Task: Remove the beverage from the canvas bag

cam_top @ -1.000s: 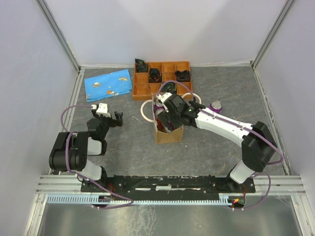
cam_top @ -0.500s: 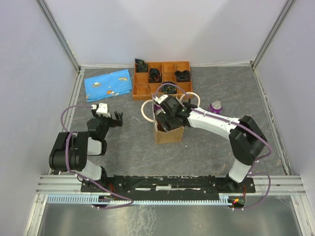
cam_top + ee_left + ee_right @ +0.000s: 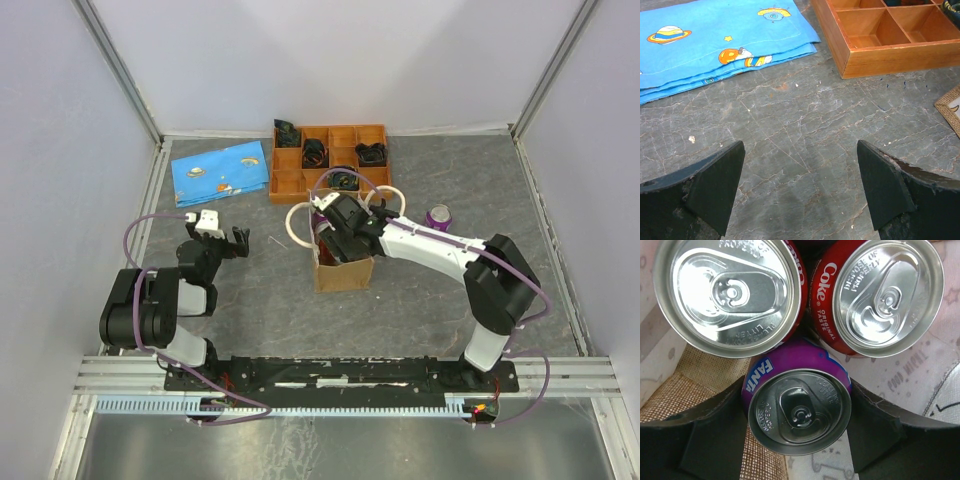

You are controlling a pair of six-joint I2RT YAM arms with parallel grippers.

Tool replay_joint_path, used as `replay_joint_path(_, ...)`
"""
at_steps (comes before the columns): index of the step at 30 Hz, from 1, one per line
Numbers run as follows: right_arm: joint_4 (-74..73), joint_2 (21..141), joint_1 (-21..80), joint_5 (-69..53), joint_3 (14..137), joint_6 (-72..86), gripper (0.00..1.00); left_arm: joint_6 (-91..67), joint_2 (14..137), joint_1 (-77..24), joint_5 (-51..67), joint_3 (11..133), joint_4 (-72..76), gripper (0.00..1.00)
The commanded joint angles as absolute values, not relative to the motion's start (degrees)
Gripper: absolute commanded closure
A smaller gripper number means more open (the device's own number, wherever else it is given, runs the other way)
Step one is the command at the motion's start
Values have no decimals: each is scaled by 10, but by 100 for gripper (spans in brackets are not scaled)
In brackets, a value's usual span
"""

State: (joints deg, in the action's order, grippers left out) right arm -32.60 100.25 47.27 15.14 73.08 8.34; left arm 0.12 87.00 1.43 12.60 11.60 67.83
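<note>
Odds and ends on the grey marbled table

Blue cloth at the far left, folded flat in layers, printed with ringed planets, an orange globe and a small star. Just beside it to the right, an orange wooden tray split into square compartments, parted from the cloth by a narrow strip of bare tabletop. Dark bundles in several compartments, too small to identify; the near-left compartments bare wood. A thin pale sliver lying loose on the stone nearer the front. White walls on three sides, a metal rail along the near edge.
</note>
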Motion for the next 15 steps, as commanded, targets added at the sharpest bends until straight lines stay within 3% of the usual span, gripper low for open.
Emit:
replay_joint_path(1, -334, 968, 475, 181, 779, 63, 100, 29, 868, 17, 133, 114, 710, 1)
replay_joint_path(15, -233, 753, 475, 249, 820, 7, 100, 29, 868, 17, 133, 114, 711, 1)
